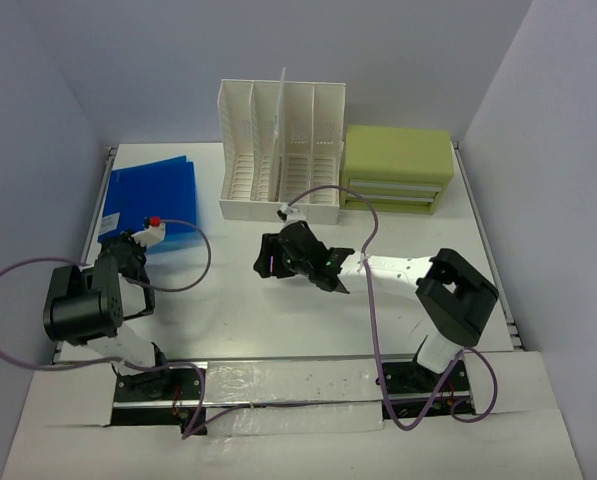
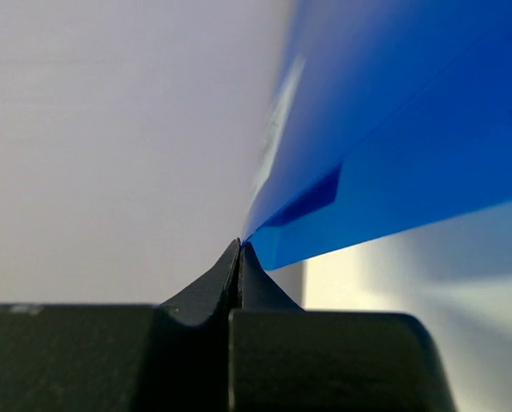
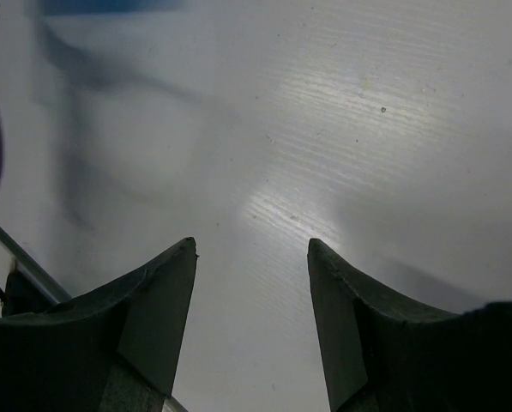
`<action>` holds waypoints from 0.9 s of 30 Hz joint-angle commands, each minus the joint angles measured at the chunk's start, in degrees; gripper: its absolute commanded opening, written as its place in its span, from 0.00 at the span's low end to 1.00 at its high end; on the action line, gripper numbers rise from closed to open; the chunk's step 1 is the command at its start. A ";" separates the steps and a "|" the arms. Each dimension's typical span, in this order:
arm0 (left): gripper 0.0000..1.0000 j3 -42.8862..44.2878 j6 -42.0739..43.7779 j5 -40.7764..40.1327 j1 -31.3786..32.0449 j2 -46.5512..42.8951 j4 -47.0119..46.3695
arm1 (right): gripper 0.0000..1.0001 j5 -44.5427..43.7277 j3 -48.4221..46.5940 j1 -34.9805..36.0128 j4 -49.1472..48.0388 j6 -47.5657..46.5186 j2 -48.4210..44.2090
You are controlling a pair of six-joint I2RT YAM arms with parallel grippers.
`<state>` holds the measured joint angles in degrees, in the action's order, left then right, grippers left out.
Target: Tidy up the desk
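— What do we count on the table (image 1: 228, 320)?

— We count one blue folder (image 1: 148, 200) tilted up at the far left, one white file rack (image 1: 278, 150) with four slots at the far middle, and one green drawer box (image 1: 396, 168) just beside the rack on its right. There are also two arms, each trailing one purple cable (image 1: 373, 300).

— And the pincers?

— The left pincer (image 2: 240, 249) is closed tight, and its tips meet a corner of the folder. We cannot tell whether a sheet is caught between them. The right pincer (image 3: 251, 249) stands fairly wide with nothing in it. It hangs over bare table near the middle, in front of the rack.

— What do we make of the surface?

— The table is white and flat, faintly ribbed and glossy under the right wrist, where a bright patch of light shows. Thin metal rails run along its left and right edges, and it fills the floor of the enclosure.

— And the room?

— We see plain pale grey walls on three sides.
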<state>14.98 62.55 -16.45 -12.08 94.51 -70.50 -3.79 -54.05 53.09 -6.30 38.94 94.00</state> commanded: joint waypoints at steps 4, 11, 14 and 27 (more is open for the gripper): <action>0.00 -5.05 -7.17 4.23 1.41 -11.93 10.05 | 0.62 1.19 1.79 0.70 -4.32 3.27 -2.58; 0.00 -10.11 -9.23 6.87 1.72 -27.58 22.27 | 0.69 9.23 0.40 0.70 -10.63 8.87 1.56; 0.00 -11.00 -10.08 8.11 1.88 -38.17 29.88 | 0.73 11.51 -0.62 0.64 -12.08 10.64 3.42; 0.00 -16.42 -9.00 10.50 2.15 -57.86 57.83 | 1.00 19.48 -10.27 -0.36 -20.85 20.17 13.51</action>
<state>2.78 54.19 -7.58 -10.17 40.64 -23.13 13.29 -59.80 53.08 -21.65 55.44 106.60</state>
